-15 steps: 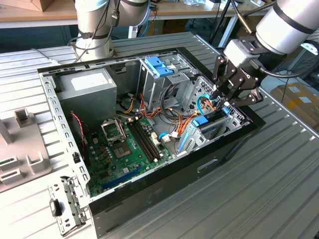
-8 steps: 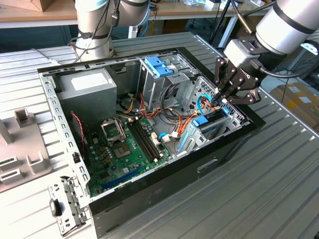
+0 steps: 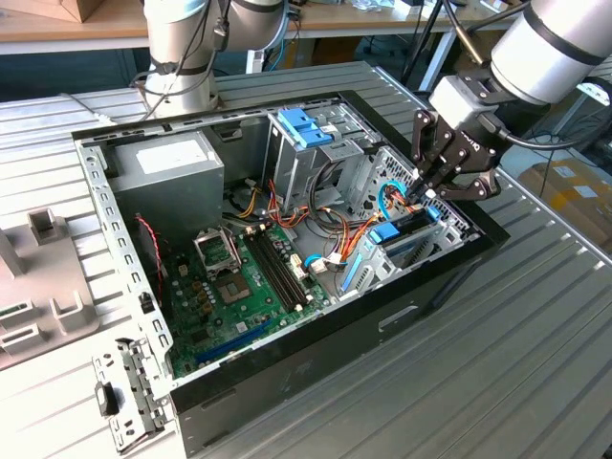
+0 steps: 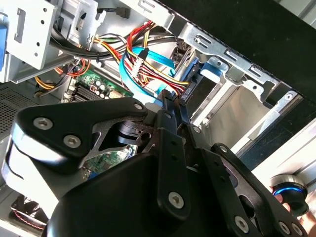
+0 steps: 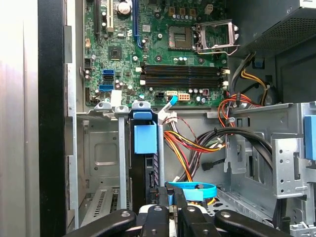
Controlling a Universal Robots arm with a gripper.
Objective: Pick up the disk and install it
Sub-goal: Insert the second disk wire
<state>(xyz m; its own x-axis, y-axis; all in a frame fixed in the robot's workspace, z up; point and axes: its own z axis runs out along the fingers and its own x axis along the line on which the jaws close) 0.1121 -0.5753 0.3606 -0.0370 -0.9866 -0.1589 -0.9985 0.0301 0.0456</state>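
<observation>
Landmark: open computer case (image 3: 287, 354) lying on its side on the tabletop (image 3: 535, 382), so its inside faces up for access.
Gripper (image 3: 427, 191): low over the case's drive bay (image 3: 402, 244), jaws pressed together.
Disk (image 5: 139, 173): seated on edge in that bay, under a blue tab, just ahead of the jaws.
Cables (image 5: 197, 148): bundled beside the bay.

The black end effector (image 3: 427, 186) hangs low inside the open black computer case (image 3: 316, 349), beside the grey metal drive cage with light-blue plastic tabs (image 5: 140, 148). A bundle of red, yellow and orange wires (image 5: 190, 145) and a flat light-blue ribbon cable (image 5: 195, 190) crowd the space just beside its fingertips. The green motherboard (image 3: 234, 287) lies open from above, right beside the grey power-supply box (image 3: 172, 177).
</observation>
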